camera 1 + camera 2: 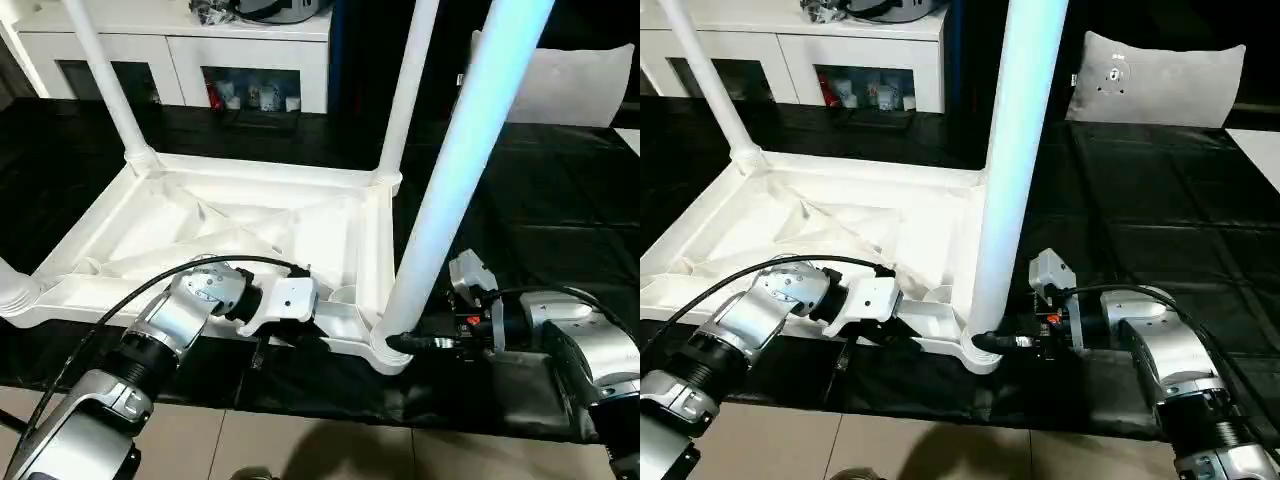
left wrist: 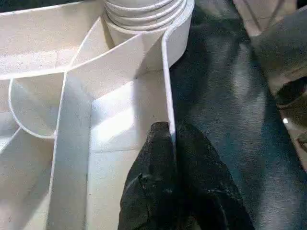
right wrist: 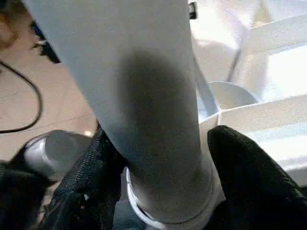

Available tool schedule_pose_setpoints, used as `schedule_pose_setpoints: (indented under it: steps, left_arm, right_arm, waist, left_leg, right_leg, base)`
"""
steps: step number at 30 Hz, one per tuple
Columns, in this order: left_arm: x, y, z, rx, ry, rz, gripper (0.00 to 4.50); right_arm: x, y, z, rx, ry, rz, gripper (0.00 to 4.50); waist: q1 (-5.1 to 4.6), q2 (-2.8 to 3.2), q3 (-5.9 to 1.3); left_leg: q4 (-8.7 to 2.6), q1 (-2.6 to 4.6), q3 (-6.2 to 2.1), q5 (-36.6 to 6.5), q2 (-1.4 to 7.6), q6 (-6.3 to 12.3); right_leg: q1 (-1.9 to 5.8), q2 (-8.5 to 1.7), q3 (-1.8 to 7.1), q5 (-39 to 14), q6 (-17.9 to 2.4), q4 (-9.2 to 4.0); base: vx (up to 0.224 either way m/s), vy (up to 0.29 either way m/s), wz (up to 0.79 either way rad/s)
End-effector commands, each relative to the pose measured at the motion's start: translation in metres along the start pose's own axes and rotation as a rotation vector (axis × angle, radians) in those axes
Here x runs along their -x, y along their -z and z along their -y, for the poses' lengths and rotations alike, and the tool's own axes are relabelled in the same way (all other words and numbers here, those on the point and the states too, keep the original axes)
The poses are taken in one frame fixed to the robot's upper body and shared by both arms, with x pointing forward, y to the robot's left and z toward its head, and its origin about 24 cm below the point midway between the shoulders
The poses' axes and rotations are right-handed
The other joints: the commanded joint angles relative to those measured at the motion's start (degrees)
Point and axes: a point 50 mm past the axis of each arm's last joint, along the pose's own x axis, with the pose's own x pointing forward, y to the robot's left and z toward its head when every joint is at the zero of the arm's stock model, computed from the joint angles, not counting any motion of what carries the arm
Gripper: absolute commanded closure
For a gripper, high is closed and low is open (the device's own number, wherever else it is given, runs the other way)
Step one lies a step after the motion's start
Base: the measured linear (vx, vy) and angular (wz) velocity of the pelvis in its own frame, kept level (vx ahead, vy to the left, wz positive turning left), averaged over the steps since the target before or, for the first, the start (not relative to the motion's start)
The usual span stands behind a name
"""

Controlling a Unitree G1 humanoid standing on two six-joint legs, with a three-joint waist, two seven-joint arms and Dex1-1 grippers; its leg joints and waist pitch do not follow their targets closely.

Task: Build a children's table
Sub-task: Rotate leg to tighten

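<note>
The white tabletop [image 1: 230,225] lies upside down on the black cover, its ribbed underside facing up. Legs stand in its corner sockets: one at the far left [image 1: 105,80], one at the far right [image 1: 410,90], and a thick one at the near right [image 1: 450,190]. My left gripper [image 2: 170,132] is shut on the thin near rim wall of the tabletop, close to the near right socket. My right gripper [image 3: 163,158] reaches in from the right, and its black fingers [image 3: 249,177] press on both sides of the near right leg's base, just above the socket collar.
The black-covered work surface [image 1: 540,200] stretches out to the right and behind. Its front edge runs just below both grippers, with tan floor [image 1: 300,440] beyond. A white cabinet [image 1: 180,50] and a grey cushion [image 1: 570,85] stand at the back. A black cable [image 1: 150,290] loops over my left forearm.
</note>
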Motion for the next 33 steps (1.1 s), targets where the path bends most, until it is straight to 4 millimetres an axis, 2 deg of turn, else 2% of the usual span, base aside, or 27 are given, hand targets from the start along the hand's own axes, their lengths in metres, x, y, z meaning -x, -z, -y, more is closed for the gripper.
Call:
schedule_pose_setpoints:
  steps: [1,5,9,13,14,16,17,18,19,20,21,22,24,25,26,28,30,33]
  left_arm:
    - [-0.010,-0.004,0.007,-0.058,0.108,-0.013,4.50]
    - [-0.009,-0.003,0.007,-0.056,0.117,-0.016,4.50]
    - [-0.009,-0.002,0.007,-0.040,0.111,-0.002,4.50]
    - [-0.010,-0.005,0.007,0.005,0.089,0.057,4.50]
    - [-0.011,-0.006,0.003,0.050,0.026,0.069,4.50]
    - [-0.013,-0.007,-0.004,0.137,-0.090,0.086,4.50]
    - [-0.014,-0.007,-0.005,0.146,-0.104,0.088,4.50]
    - [-0.016,-0.009,-0.011,0.190,-0.174,0.094,4.50]
    - [-0.018,-0.011,-0.016,0.221,-0.235,0.095,4.50]
    - [-0.018,-0.011,-0.016,0.221,-0.235,0.095,4.50]
    - [-0.020,-0.013,-0.022,0.247,-0.300,0.095,4.50]
    - [-0.020,-0.013,-0.022,0.247,-0.300,0.095,4.50]
    - [-0.023,-0.016,-0.027,0.263,-0.353,0.089,4.50]
    - [-0.026,-0.019,-0.032,0.268,-0.406,0.078,4.50]
    - [-0.029,-0.022,-0.034,0.267,-0.422,0.079,4.50]
    - [-0.032,-0.025,-0.035,0.267,-0.439,0.074,4.50]
    - [-0.034,-0.026,-0.036,0.259,-0.447,0.060,4.50]
    - [-0.035,-0.025,-0.037,0.252,-0.460,0.040,4.50]
  right_arm:
    - [0.001,-0.006,0.002,0.007,-0.012,0.003,1.92]
    - [0.000,-0.006,0.002,0.001,-0.030,0.006,2.26]
    - [-0.002,-0.007,0.000,-0.006,-0.037,0.027,2.38]
    - [-0.005,-0.007,-0.002,-0.020,-0.020,0.065,2.40]
    - [-0.012,-0.004,-0.001,-0.031,0.058,0.063,2.41]
    - [-0.025,-0.001,0.004,-0.051,0.207,0.067,2.41]
    - [-0.027,-0.001,0.005,-0.054,0.227,0.071,2.42]
    - [-0.035,-0.004,0.012,-0.079,0.328,0.097,2.44]
    - [-0.041,-0.008,0.019,-0.110,0.417,0.121,2.46]
    - [-0.041,-0.008,0.019,-0.110,0.417,0.121,2.47]
    - [-0.048,-0.011,0.026,-0.140,0.498,0.126,2.48]
    - [-0.048,-0.011,0.026,-0.140,0.498,0.126,2.49]
    - [-0.055,-0.014,0.032,-0.158,0.584,0.114,2.50]
    - [-0.063,-0.018,0.038,-0.192,0.664,0.136,2.50]
    - [-0.066,-0.020,0.040,-0.194,0.693,0.149,2.50]
    - [-0.071,-0.024,0.042,-0.189,0.727,0.173,2.50]
    - [-0.073,-0.026,0.042,-0.177,0.730,0.190,1.97]
    - [-0.074,-0.027,0.040,-0.149,0.702,0.177,1.73]
  waist:
    - [-0.18,-0.58,-3.69]
    - [-0.17,-0.53,-3.62]
    - [-0.14,-0.49,-3.66]
    - [-0.28,-0.56,-3.67]
    - [-0.44,-0.30,-3.64]
    - [-0.71,-0.48,-3.48]
    - [-1.09,-0.41,-3.19]
    - [-1.34,-0.08,-3.13]
    - [-2.23,-0.16,-2.99]
    - [-2.68,-0.17,-2.91]
    - [-3.22,-0.13,-2.94]
    - [-3.98,-0.14,-2.86]
    - [-4.19,-0.15,-3.02]
    - [-4.71,-0.08,-3.04]
    - [-4.97,-0.43,-3.05]
    - [-4.96,-0.29,-3.13]
    - [-4.88,-0.15,-3.37]
    - [-4.86,-0.03,-3.64]
  left_leg:
    - [-3.37,-0.17,-1.45,-2.59,4.47,5.62]
    - [-3.40,-0.12,-1.45,-2.82,4.46,5.37]
    - [-3.39,-0.12,-1.43,-2.92,4.35,5.06]
    - [-3.42,-0.18,-1.47,-2.61,4.38,5.00]
    - [-3.46,-0.19,-1.46,-2.67,4.45,4.68]
    - [-3.60,-0.11,-1.50,-3.44,4.31,3.96]
    - [-3.81,0.03,-1.54,-4.41,4.18,3.18]
    - [-3.82,0.07,-1.52,-5.15,3.90,2.71]
    - [-3.92,0.23,-1.59,-6.68,3.54,1.33]
    - [-3.94,0.32,-1.60,-7.27,3.46,1.13]
    - [-3.85,0.23,-1.67,-7.17,3.21,1.02]
    - [-3.83,0.27,-1.68,-7.66,3.24,1.25]
    - [-3.71,0.24,-1.60,-7.43,3.12,1.70]
    - [-3.80,0.21,-1.69,-6.88,3.21,1.74]
    - [-3.70,0.15,-1.59,-6.87,3.02,1.92]
    - [-3.63,0.11,-1.50,-5.84,2.95,2.33]
    - [-3.69,-0.07,-1.67,-4.21,3.44,3.33]
    - [-3.64,-0.15,-1.89,-2.67,4.05,4.10]
  right_leg:
    - [3.32,-6.50,4.54,-13.86,-3.67,-3.93]
    - [3.30,-6.53,4.50,-14.06,-3.82,-3.98]
    - [3.35,-6.47,4.47,-15.01,-3.31,-4.10]
    - [3.40,-6.51,4.48,-14.20,-3.68,-3.95]
    - [3.31,-6.52,4.55,-14.20,-3.82,-3.86]
    - [3.33,-6.50,4.43,-15.84,-3.28,-4.22]
    - [3.17,-6.59,4.28,-18.16,-3.05,-4.67]
    - [3.21,-6.50,4.13,-19.99,-2.63,-4.95]
    - [3.30,-6.40,3.82,-23.68,-1.37,-5.64]
    - [3.24,-6.33,3.75,-24.59,-1.12,-5.84]
    - [3.52,-6.34,3.57,-25.82,-0.26,-6.10]
    - [3.28,-6.18,3.54,-25.91,-0.37,-6.27]
    - [3.40,-6.18,3.69,-25.16,-0.21,-6.24]
    - [3.20,-6.13,3.75,-23.80,-1.13,-6.00]
    - [3.21,-6.06,3.73,-23.93,-0.97,-6.12]
    - [3.27,-6.23,3.98,-23.27,-1.12,-5.89]
    - [3.39,-6.23,4.25,-19.37,-1.78,-5.32]
    - [3.40,-6.37,4.57,-13.38,-3.98,-4.28]
  base:
    - [0.000,0.000,0.00]
    - [0.000,0.000,0.00]
    - [0.000,0.000,0.00]
    - [0.000,0.000,0.00]
    - [0.000,0.000,0.00]
    - [0.000,0.000,0.00]
    - [0.000,0.000,0.00]
    - [0.000,0.000,0.00]
    - [0.000,0.000,0.00]
    - [0.000,0.000,0.00]
    - [0.000,0.000,0.00]
    - [0.000,0.000,0.00]
    - [0.000,0.000,0.00]
    - [0.000,0.000,0.00]
    - [0.000,0.000,0.00]
    - [0.000,0.000,0.00]
    - [0.000,0.000,0.00]
    - [0.000,0.000,0.00]
